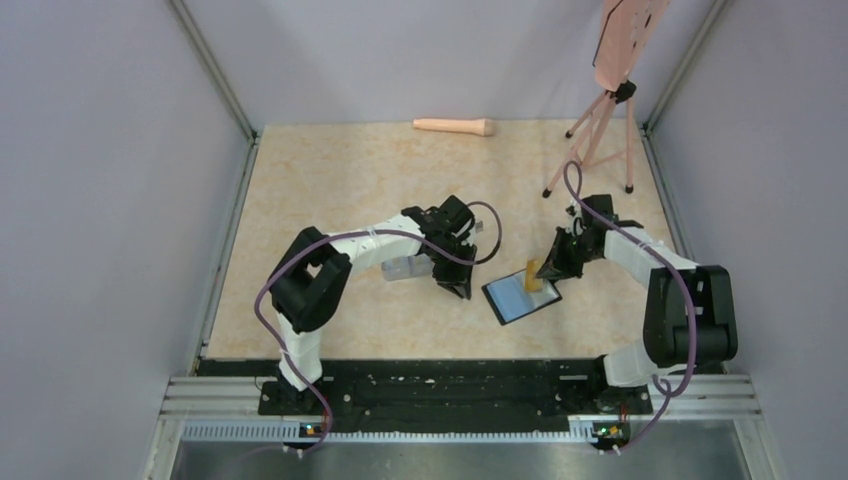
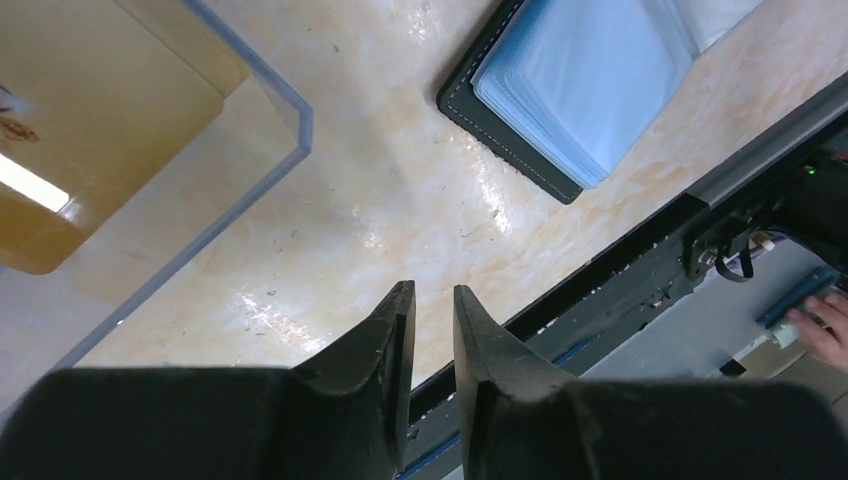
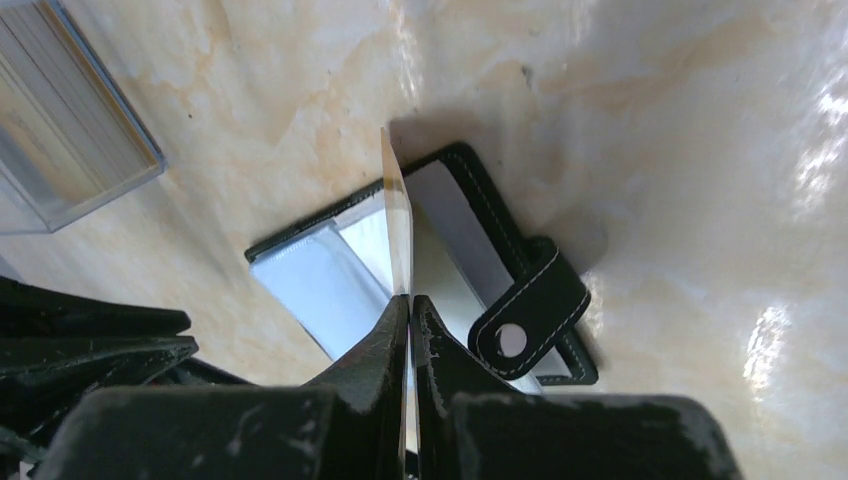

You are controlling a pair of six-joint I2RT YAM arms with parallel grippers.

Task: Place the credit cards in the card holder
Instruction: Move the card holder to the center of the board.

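The black card holder (image 1: pixel 520 297) lies open on the table, blue-grey pockets up, with its clasp tab (image 3: pixel 530 310) to the right. My right gripper (image 3: pixel 410 298) is shut on a yellow-orange credit card (image 3: pixel 396 220), held on edge with its far edge down at the open holder (image 3: pixel 330 280). From above, the card (image 1: pixel 533 272) stands tilted over the holder's right half. My left gripper (image 2: pixel 433 290) is empty, its jaws a narrow gap apart, hovering left of the holder (image 2: pixel 500 140). Another yellow-orange card (image 2: pixel 90 120) lies in the clear box (image 2: pixel 290 110).
The clear plastic box (image 1: pixel 408 268) sits under the left arm's wrist. A pink tripod (image 1: pixel 600 130) stands at the back right, and a beige handle-like object (image 1: pixel 455 126) lies by the back wall. The black rail (image 1: pixel 450 385) runs along the near edge. A person's hand (image 2: pixel 825 325) shows beyond it.
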